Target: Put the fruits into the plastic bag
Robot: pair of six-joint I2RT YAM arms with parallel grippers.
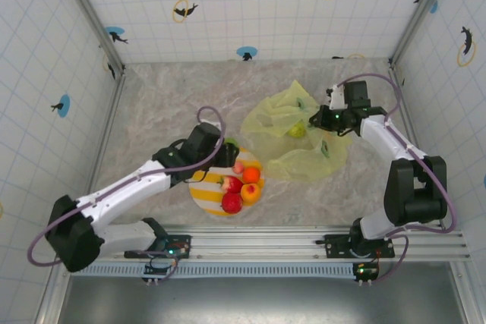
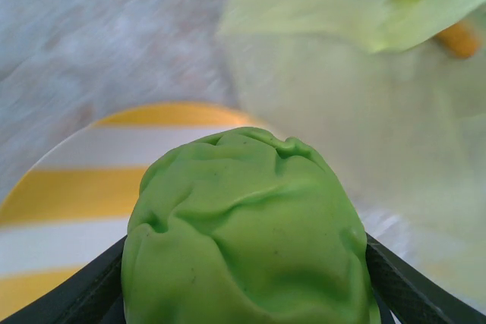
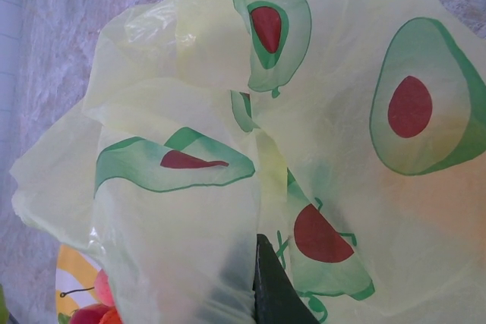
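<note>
Left gripper is clamped on 1 green fruit just above the plate. Right gripper pinches the bag edge. Pick looks done, so next up: carry it over the bag's mouth and drop.

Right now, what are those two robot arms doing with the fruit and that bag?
The left hand grips a green fruit over the yellow-and-white striped plate. The right hand is pinched shut on the avocado-print plastic bag. A second green fruit already sits in the bag. A red fruit, an orange fruit and a few others lie on the plate, not yet bagged.
</note>
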